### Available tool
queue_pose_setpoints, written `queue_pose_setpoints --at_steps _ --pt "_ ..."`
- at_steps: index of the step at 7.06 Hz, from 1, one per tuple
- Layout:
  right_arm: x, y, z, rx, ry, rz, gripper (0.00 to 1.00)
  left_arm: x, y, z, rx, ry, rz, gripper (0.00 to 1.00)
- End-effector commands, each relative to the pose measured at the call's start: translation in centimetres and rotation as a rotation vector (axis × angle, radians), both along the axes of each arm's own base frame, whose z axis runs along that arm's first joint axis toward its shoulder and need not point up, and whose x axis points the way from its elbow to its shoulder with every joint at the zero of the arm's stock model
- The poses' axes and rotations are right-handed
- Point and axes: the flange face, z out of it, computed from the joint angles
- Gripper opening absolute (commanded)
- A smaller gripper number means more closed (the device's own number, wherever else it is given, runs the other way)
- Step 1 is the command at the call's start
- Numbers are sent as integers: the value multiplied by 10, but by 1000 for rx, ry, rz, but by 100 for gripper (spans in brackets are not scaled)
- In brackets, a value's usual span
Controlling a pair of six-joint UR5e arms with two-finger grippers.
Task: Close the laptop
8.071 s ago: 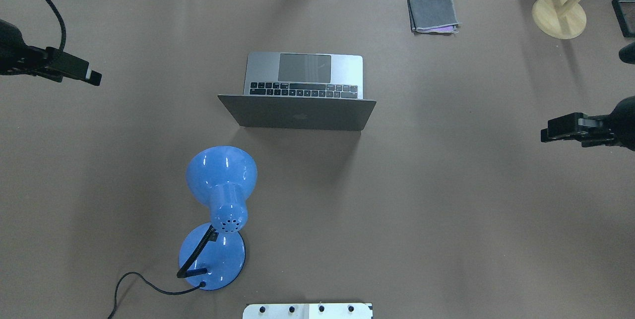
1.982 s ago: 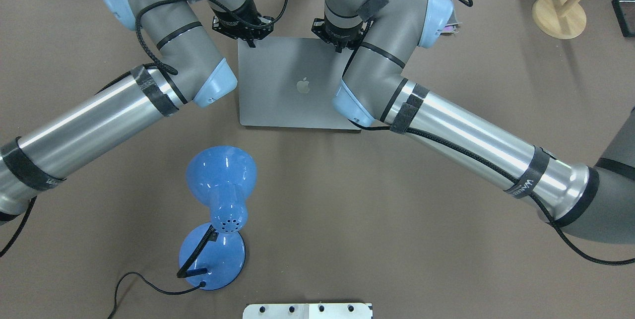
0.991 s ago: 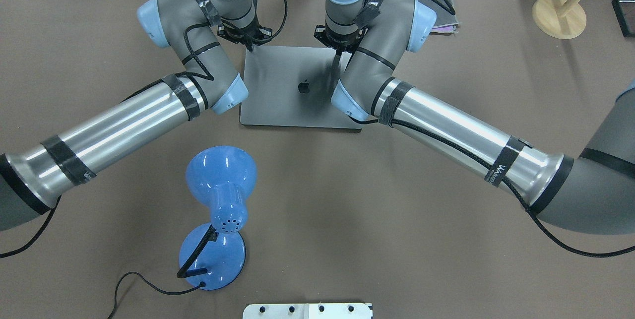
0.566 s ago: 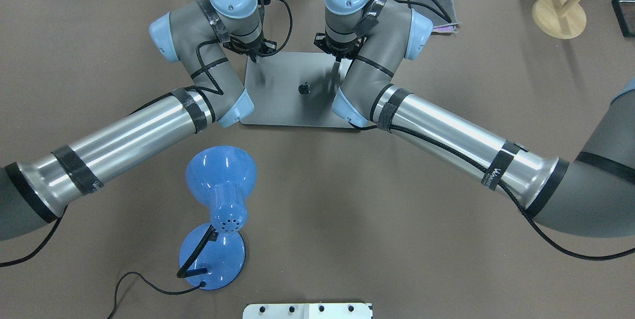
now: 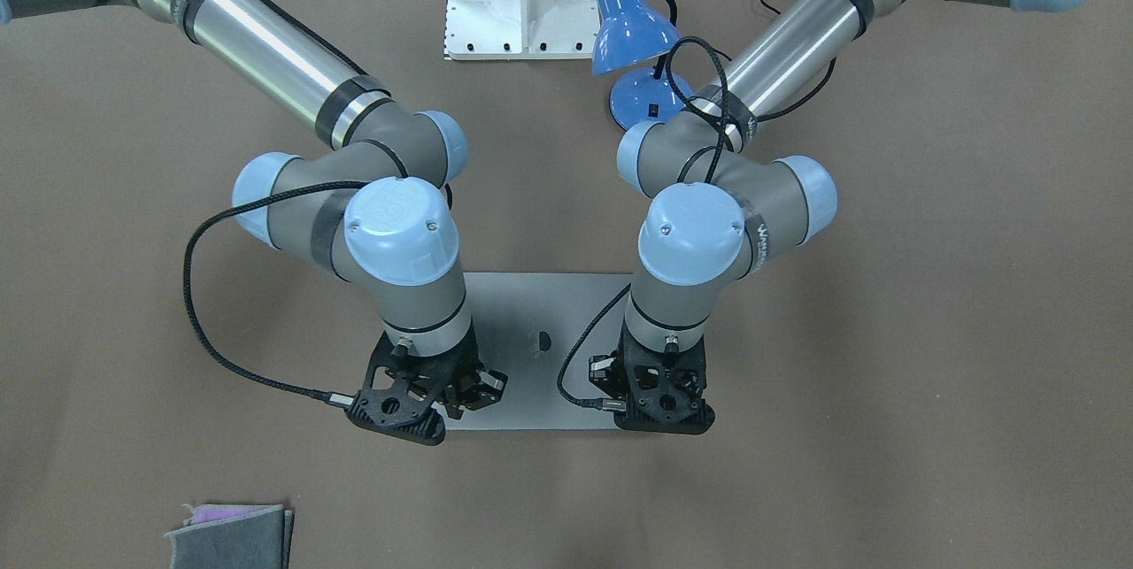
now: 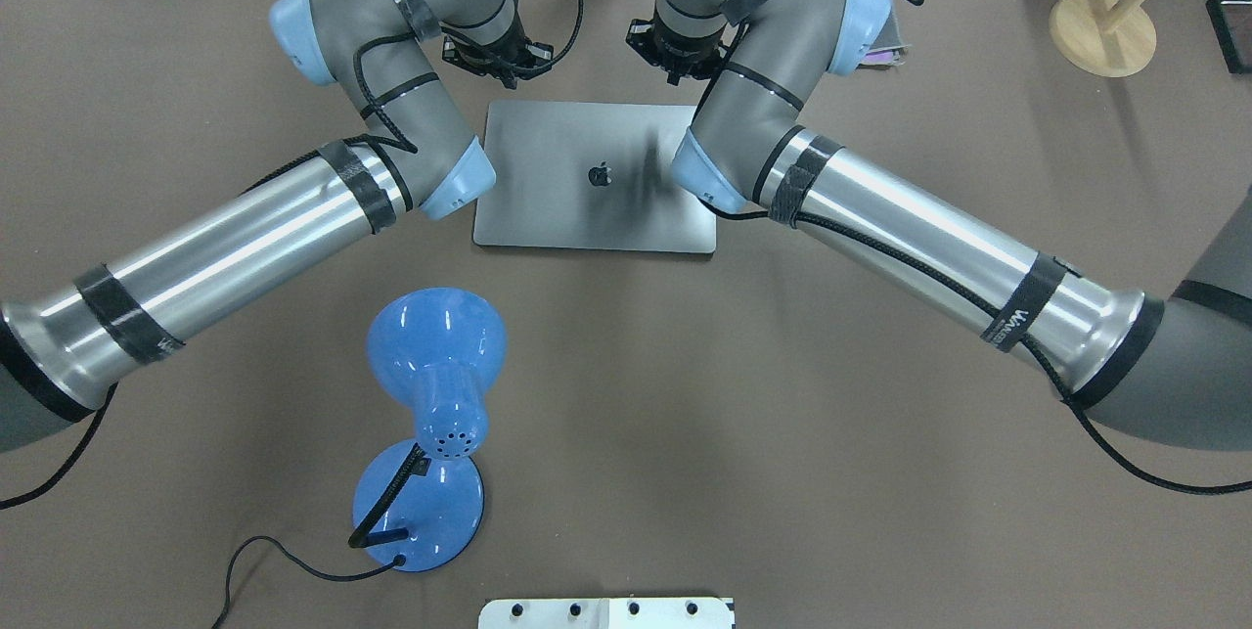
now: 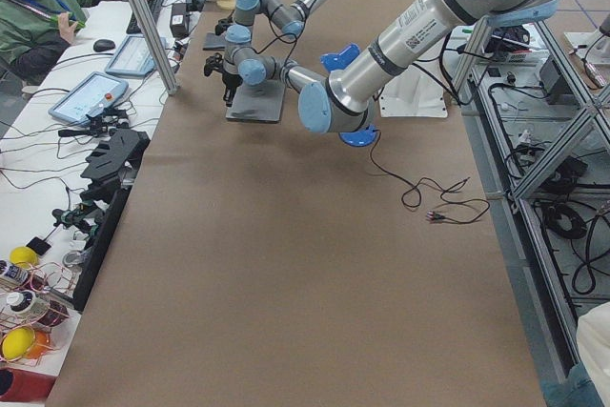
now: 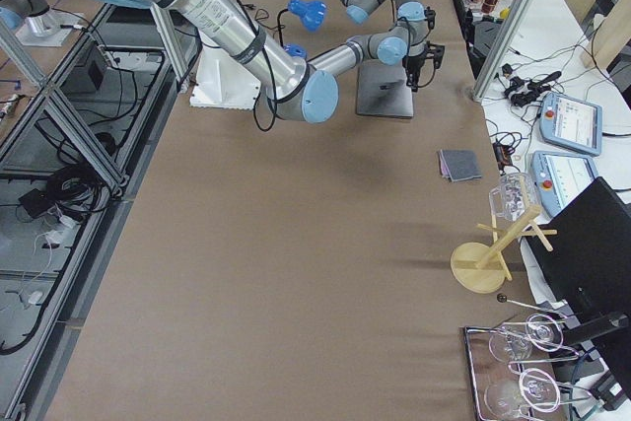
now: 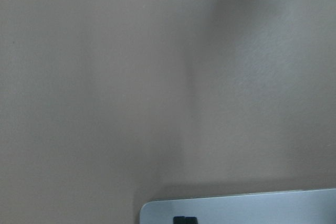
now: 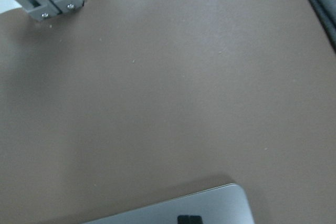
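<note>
The laptop [image 6: 587, 208] lies shut and flat on the brown table, its grey lid with the dark apple logo facing up. It also shows in the front view [image 5: 549, 303]. My left gripper [image 5: 662, 401] hangs just above the lid's far corner on my left. My right gripper [image 5: 429, 401] hangs above the far corner on my right. Each wrist view shows the lid's far edge [image 9: 252, 208] [image 10: 157, 213] and one joined black fingertip pair [image 9: 185, 220] [image 10: 190, 219], so both look shut and empty. Neither one touches the lid.
A blue desk lamp [image 6: 435, 355] with a black cord stands on the near side of the laptop. A folded grey cloth [image 5: 230, 534] lies on the far side, on my right. A wooden stand [image 6: 1102, 32] is at the far right corner.
The lid went from upright and open to flat and shut. Both grippers followed its far edge down, then lifted a little and moved back towards the far side.
</note>
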Motion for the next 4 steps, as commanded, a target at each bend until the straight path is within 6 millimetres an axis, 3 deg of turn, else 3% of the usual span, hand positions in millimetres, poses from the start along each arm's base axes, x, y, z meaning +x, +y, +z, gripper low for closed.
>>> queue_pose_setpoints --at_steps 1,2,3,4 --pt "99 25 40 42 -16 -7 100 -58 44 -13 -4 52 28 98" --pt "145 35 53 69 -5 -73 100 -87 52 -29 -17 33 66 99" --pt "187 44 67 80 9 -109 100 -121 65 -30 -6 1 82 99" --pt "237 67 92 125 26 -163 100 -171 87 -10 10 -26 106 99"
